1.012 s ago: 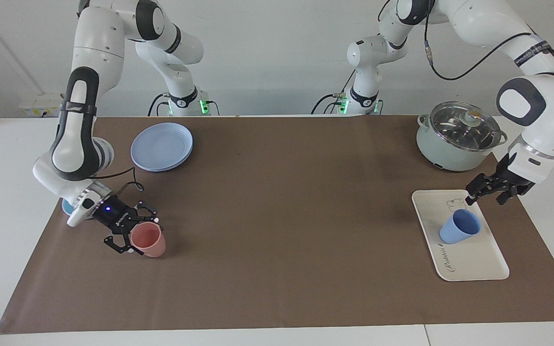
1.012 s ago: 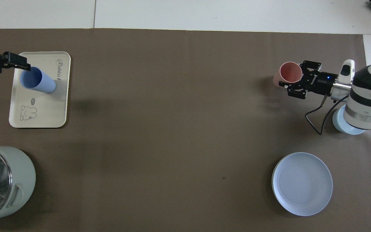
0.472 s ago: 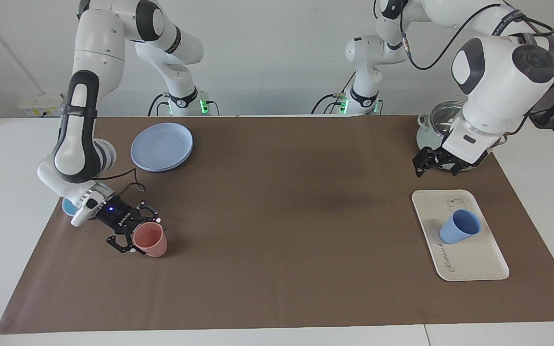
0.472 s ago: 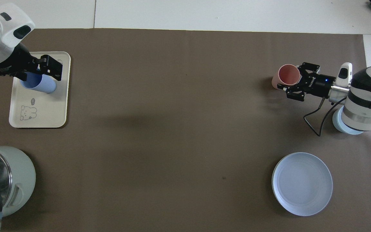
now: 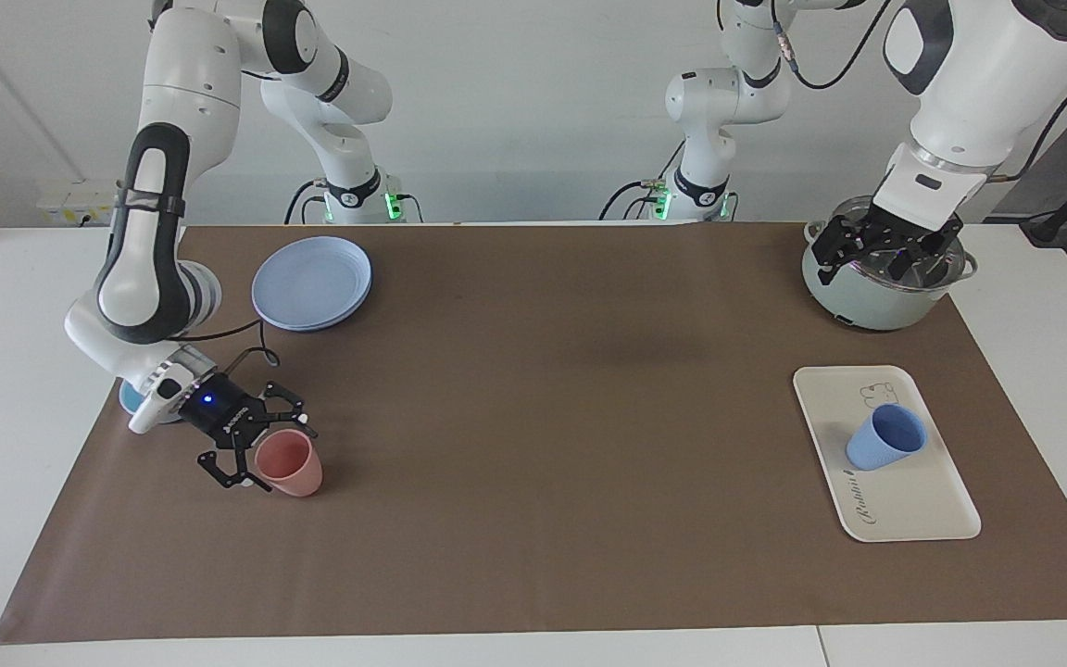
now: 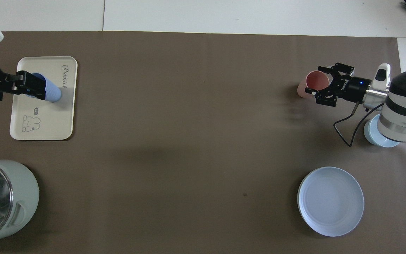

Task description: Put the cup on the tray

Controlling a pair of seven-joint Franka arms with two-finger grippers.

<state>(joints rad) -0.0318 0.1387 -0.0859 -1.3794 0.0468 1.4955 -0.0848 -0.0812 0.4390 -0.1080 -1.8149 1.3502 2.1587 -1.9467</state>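
Observation:
The periwinkle-blue cup (image 5: pixel 885 437) stands on the cream-white tray (image 5: pixel 924 505) at the left arm's end of the table, with nothing holding it. My left gripper (image 5: pixel 885 252) is open and empty, raised high near the tray's inner edge. In the overhead view the left gripper (image 6: pixel 30 85) covers part of the cup (image 6: pixel 52 93) on the tray (image 6: pixel 48 123). My right gripper (image 5: pixel 260 446) is open and low at the right arm's end. Its fingers stand on either side of a salmon-pink cup (image 5: pixel 290 463), which also shows in the overhead view (image 6: pixel 314 82) with the right gripper (image 6: pixel 318 82).
A pale green pot with a glass lid (image 5: pixel 872 301) stands nearer to the robots than the tray. Stacked blue plates (image 5: pixel 311 283) lie nearer to the robots than the pink cup. A light-blue bowl (image 6: pixel 374 135) sits under the right arm's wrist.
My left gripper has risen from just beside the blue cup and moved toward the middle of the table, and the cup stays on the tray. My right gripper has shifted slightly at the pink cup.

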